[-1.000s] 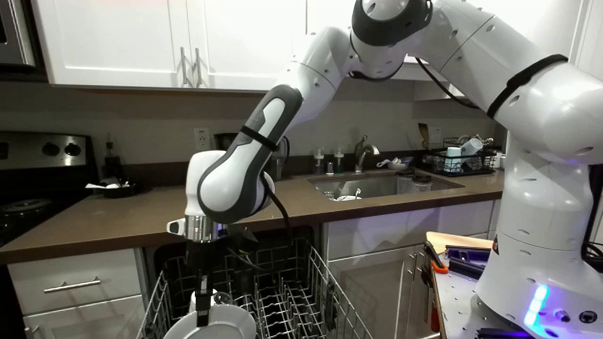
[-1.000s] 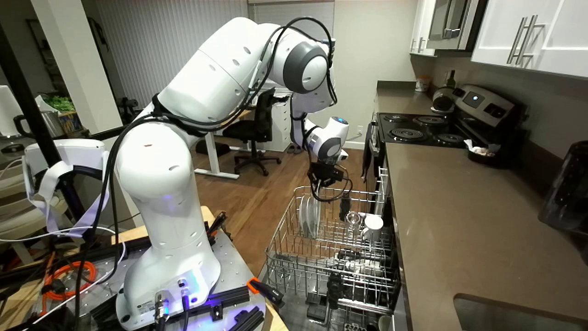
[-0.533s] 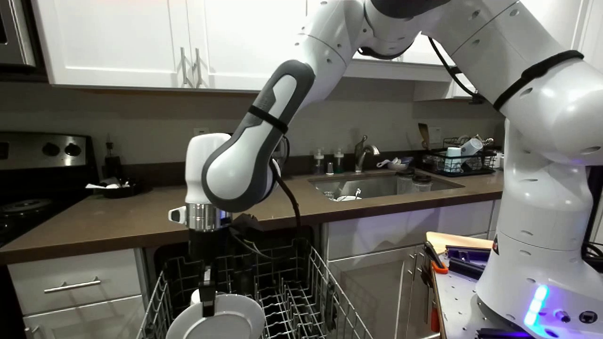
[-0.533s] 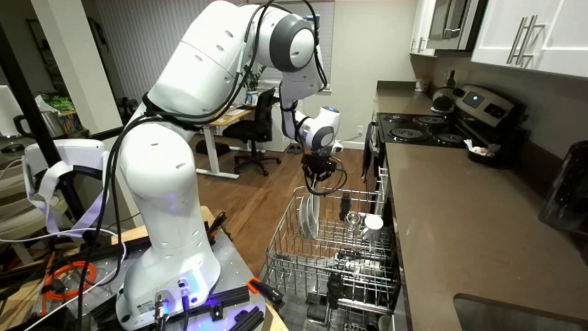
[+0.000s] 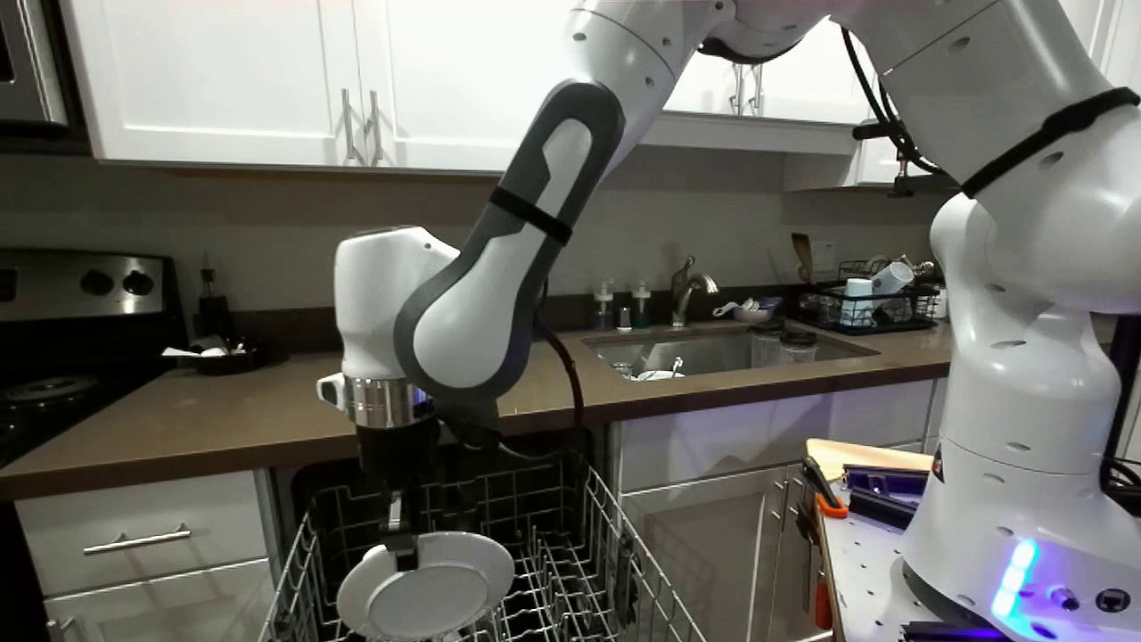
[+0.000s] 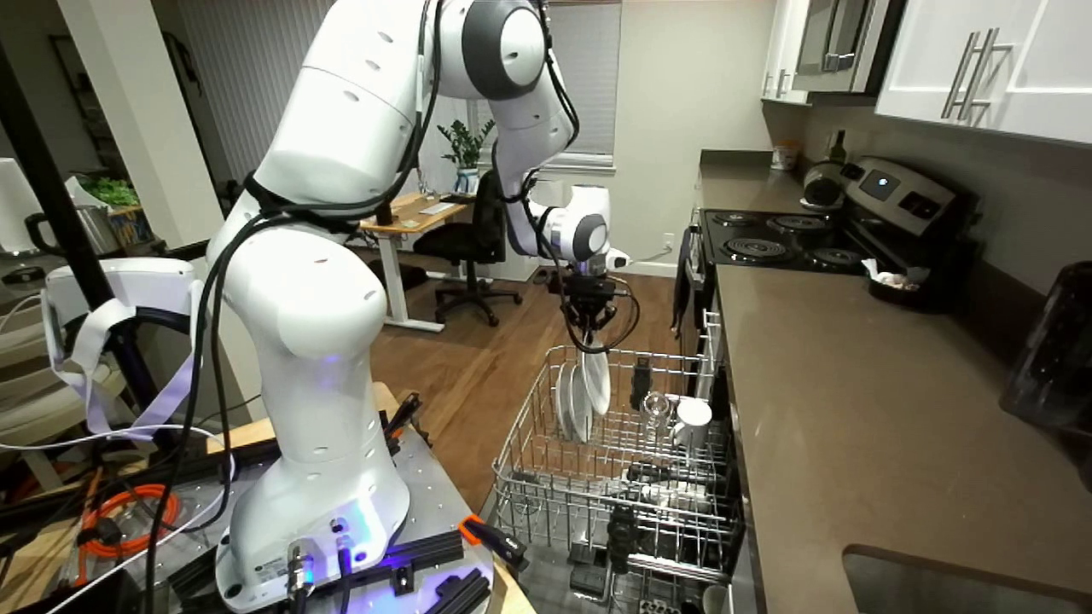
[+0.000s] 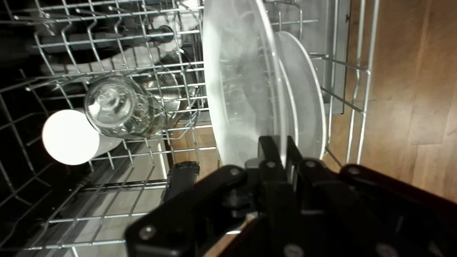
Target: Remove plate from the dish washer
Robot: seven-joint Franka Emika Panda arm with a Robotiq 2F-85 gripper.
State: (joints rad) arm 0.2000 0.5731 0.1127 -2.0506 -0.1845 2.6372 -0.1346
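In an exterior view, my tool [image 5: 403,555] is clamped on the white dinner plate [image 5: 430,602], right at its upper rim, and the plate shows me its face between the side walls of the dish washer [image 5: 570,571] rack. Room on the frame's right: bare tines run from the plate's edge out to the rack wall [image 5: 637,543]. Frame's left is tighter, the wall there near the rim. The front edge of the brown countertop [image 5: 267,401] passes behind my wrist.

In an exterior view, the plate is nearly edge-on, and here are two more plates [image 6: 581,408] upright in the tines, just beside it! My plate's lower edge shows higher than theirs; whether it clears the tines, I cannot tell. An upturned white mug [image 6: 693,418] and a clear glass [image 6: 656,409] show too, both out of sight in the face-on look.

Wrist view: the thin rim runs between my black fingers [image 7: 267,148], pressed from both sides. Frame's left, a strip of bare tines parts my plate from the glass, the mug just beside that. Frame's right, the two plates crowd in behind, touching mine or not, I cannot tell; then rack wires, then wooden floor [image 7: 403,89].
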